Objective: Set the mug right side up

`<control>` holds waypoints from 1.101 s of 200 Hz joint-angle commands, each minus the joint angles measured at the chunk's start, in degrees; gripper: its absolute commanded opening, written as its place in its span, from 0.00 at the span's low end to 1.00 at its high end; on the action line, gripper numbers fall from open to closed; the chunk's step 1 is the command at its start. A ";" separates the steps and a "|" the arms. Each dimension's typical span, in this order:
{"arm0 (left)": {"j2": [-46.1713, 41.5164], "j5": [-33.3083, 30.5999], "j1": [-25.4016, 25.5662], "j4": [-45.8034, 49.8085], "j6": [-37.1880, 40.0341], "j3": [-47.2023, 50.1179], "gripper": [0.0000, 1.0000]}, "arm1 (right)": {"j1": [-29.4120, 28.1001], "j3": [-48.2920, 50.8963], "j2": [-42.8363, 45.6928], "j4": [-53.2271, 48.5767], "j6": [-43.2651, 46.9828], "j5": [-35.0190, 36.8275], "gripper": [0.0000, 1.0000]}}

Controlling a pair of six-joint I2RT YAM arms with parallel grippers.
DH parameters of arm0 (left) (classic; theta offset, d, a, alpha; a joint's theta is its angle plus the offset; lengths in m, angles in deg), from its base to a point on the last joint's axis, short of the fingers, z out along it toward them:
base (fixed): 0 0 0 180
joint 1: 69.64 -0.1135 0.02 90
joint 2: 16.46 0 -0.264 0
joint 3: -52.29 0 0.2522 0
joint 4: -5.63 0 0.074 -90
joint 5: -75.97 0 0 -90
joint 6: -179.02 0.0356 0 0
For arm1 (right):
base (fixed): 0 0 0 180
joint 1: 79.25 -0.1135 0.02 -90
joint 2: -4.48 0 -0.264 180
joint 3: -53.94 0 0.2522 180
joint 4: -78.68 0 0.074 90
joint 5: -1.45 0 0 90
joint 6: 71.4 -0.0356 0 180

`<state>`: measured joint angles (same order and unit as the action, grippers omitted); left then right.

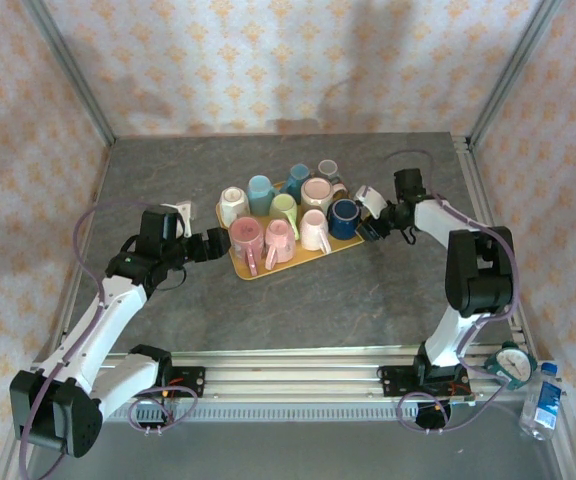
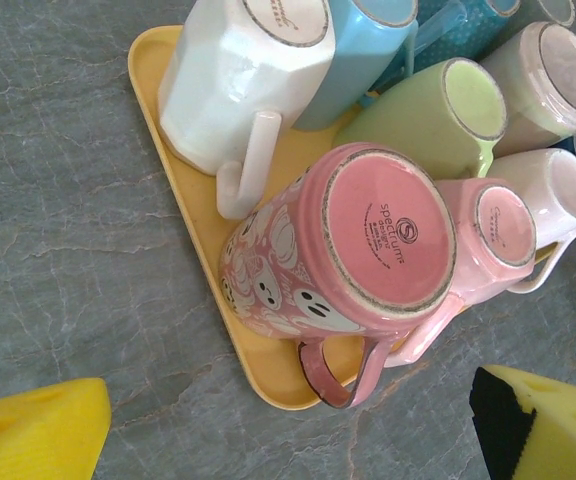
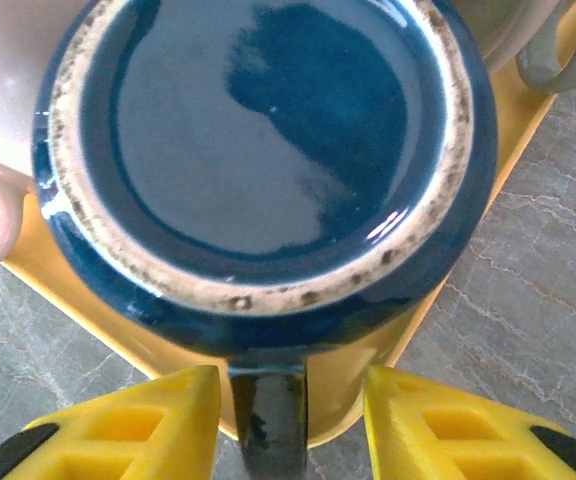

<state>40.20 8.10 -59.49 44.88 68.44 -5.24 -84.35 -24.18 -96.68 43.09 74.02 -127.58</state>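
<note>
Several mugs stand upside down on a yellow tray (image 1: 259, 273). A dark blue mug (image 1: 344, 216) sits at the tray's right corner, its base (image 3: 258, 130) facing up. Its handle (image 3: 268, 420) points off the tray edge and lies between the yellow fingers of my right gripper (image 3: 290, 400), with a gap on each side, and the gripper is closing. On the left, my left gripper (image 1: 216, 243) is wide open and holds nothing. It faces the handle (image 2: 343, 375) of a pink ghost-pattern mug (image 2: 338, 250), also base up.
White (image 2: 238, 85), light blue (image 2: 358, 55), green (image 2: 438, 115) and pale pink (image 2: 498, 235) mugs crowd the tray close together. Grey tabletop (image 1: 298, 310) lies in front of the tray. A metal rail (image 1: 298, 365) runs along the near edge, and a water bottle (image 1: 544, 400) stands at the bottom right.
</note>
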 commanded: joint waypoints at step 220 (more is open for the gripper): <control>-6.37 -2.96 0.77 -0.25 -1.79 -1.20 0.95 | -1.75 1.53 14.52 -1.74 -10.81 0.56 0.00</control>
<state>34.98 6.50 -58.85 44.90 67.80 -5.24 -85.86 -24.01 -88.92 37.74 70.65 -126.51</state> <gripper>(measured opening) 0.944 0.114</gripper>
